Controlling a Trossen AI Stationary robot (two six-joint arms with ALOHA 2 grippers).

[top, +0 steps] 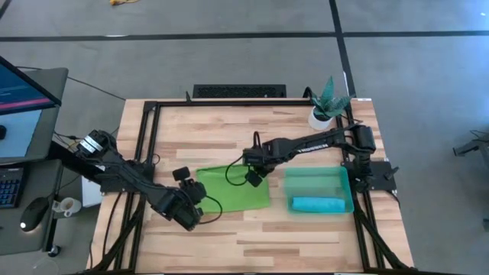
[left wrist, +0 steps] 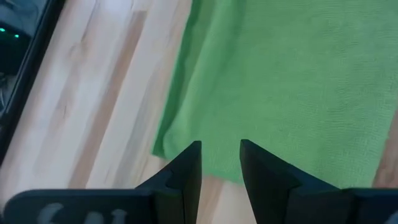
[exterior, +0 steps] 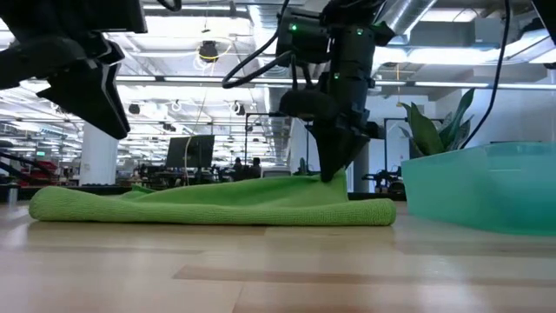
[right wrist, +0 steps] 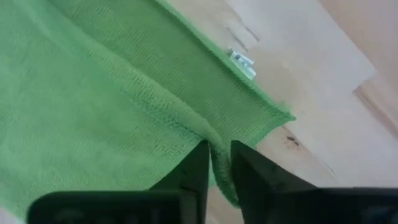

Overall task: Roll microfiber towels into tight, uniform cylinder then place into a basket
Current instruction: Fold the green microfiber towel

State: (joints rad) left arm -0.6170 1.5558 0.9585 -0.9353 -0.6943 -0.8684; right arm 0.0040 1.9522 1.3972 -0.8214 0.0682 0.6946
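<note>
The green towel [top: 233,189] is spread flat on the table [top: 252,237], beside the basket [top: 345,183]. A raised fold is pinched lightly by the right gripper [right wrist: 217,163]. The left gripper [left wrist: 220,163] is held open above the near corner. Both edges should be rolled evenly and tightly.

The table [top: 229,237] has a top of pale wooden planks, edged by a black metal frame [top: 142,153]. A lime green towel [top: 233,191] lies spread flat near the middle of the table, a little toward the front edge. Just beside it, toward the right edge, sits a shallow teal basket [top: 318,177], with a sky blue towel [top: 318,205] rolled up inside along its front wall. A small white pot [top: 319,118] holding a green plant [top: 330,95] stands at the back right corner.
</note>
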